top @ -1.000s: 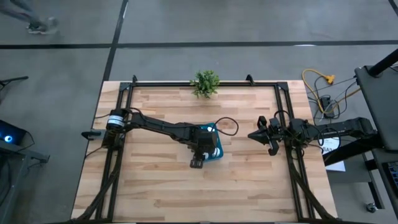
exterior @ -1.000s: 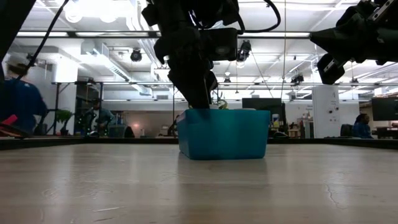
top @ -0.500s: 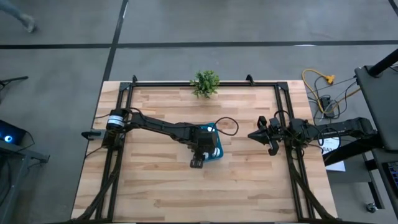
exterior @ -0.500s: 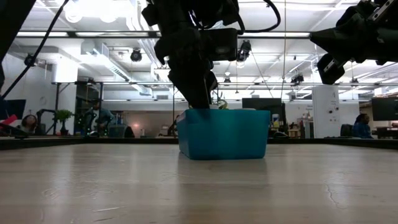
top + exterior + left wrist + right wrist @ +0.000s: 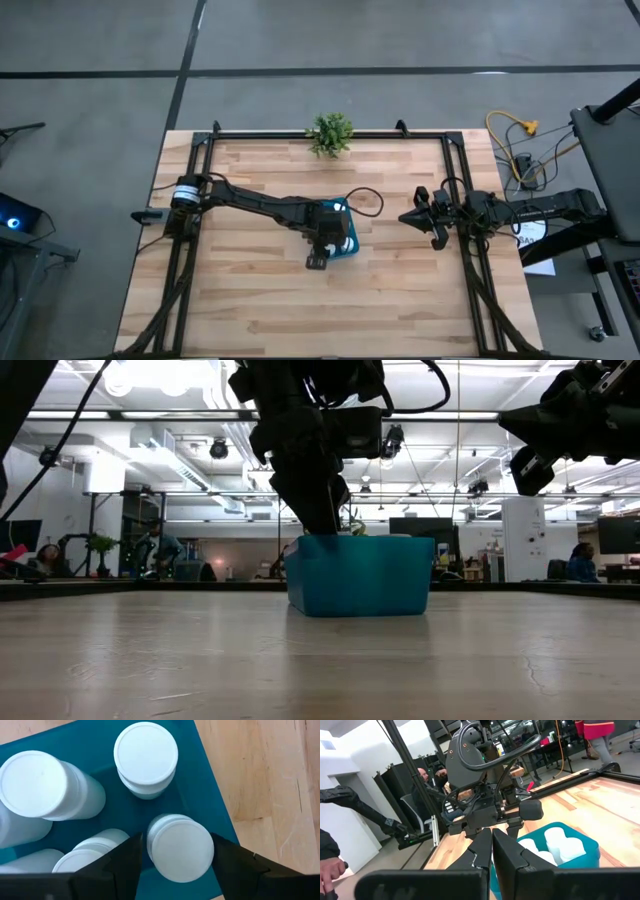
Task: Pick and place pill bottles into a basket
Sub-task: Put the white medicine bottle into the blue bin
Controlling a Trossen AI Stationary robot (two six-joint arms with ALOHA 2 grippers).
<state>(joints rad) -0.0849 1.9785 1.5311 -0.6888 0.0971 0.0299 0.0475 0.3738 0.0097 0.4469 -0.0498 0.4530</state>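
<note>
Overhead looks straight down on the table (image 5: 250,300); low camera sits level across it. Left wrist peers close into the basket (image 5: 200,780); right wrist sees it from afar.

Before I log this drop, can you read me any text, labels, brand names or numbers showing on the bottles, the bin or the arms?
None can be read.
Pill bottles: plain white caps and sides, no label showing.
Basket: plain teal wall, no marking.
Left gripper and right gripper: dark, no lettering legible.
Paper sheet by the right arm's base: some print, too small to read.
</note>
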